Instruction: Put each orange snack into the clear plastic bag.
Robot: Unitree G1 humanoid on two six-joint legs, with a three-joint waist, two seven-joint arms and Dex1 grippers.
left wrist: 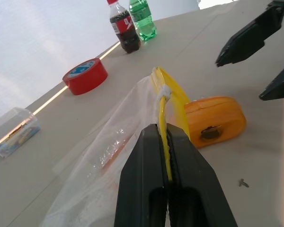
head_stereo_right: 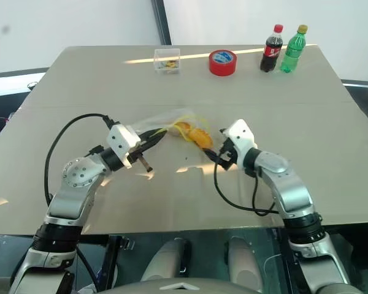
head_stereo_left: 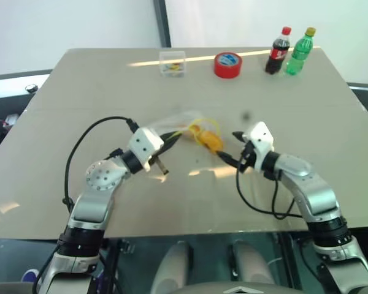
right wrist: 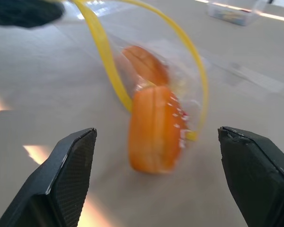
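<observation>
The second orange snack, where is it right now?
The orange snack lies on the table at the bag mouth, partly outside, between the left gripper holding the seal strip and the open right gripper.

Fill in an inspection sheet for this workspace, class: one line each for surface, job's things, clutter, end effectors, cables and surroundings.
Surface: beige table, glare streaks.
Job's things: clear plastic bag held open by its yellow seal strip; one orange snack inside, a second orange snack at the mouth, partly out.
Clutter: red tape roll, cola bottle, green bottle, small clear box, along the far edge.
End effectors: left end effector shut on the bag's strip; right end effector open, facing the second snack, holding nothing.
Cables: black cable looping off each wrist.
Surroundings: pale wall, dark upright post.
</observation>
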